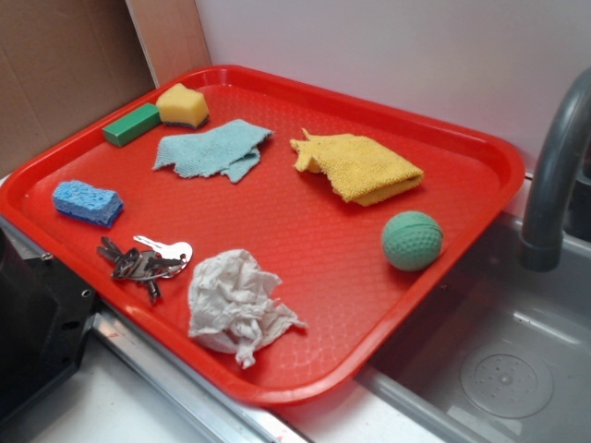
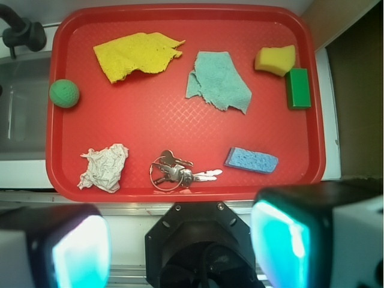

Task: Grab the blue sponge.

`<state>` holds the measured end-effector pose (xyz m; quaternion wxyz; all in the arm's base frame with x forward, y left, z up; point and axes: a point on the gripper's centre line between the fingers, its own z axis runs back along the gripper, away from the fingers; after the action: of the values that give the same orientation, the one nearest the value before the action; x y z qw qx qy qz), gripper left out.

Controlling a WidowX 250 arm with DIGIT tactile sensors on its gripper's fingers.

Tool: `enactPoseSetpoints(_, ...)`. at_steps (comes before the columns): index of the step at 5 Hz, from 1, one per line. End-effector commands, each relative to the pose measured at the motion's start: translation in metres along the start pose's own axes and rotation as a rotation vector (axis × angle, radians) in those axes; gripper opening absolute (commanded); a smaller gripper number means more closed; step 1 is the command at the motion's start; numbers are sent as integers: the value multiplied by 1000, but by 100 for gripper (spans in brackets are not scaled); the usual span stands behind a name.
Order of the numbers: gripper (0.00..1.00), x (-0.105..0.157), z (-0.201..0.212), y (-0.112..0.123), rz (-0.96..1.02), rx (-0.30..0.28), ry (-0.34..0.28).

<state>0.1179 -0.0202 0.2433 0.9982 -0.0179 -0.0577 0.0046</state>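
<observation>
Approach not begun: the spread hand hangs empty, high above; next, descend over the blue sponge, lower right.

You've got open air above the small bright-blue porous sponge block, nothing stacked on it. Its nearest neighbour is the bunch of metal keys on a ring, just beside it along the red plastic tray's near edge, so watch that side. Bare tray floor lies between it and the pale teal cloth. The yellow sponge and green rectangular block sit well apart, by the far corner. The tray's raised rim runs close alongside.
</observation>
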Motion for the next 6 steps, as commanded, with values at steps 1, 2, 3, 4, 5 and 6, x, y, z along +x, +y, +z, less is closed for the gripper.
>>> enactPoseSetpoints(1, 100, 0, 0, 0, 0, 0, 0)
enactPoseSetpoints(2, 100, 12, -42, 37, -91, 31, 31)
enactPoseSetpoints(3, 100, 16, -76, 62, -251, 50, 44)
enactPoseSetpoints(4, 100, 22, -102, 85, -500, 31, -36)
enactPoseSetpoints(5, 100, 17, -112, 99, -706, -34, -102)
enactPoseSetpoints(6, 100, 10, -139, 116, -745, -26, -59)
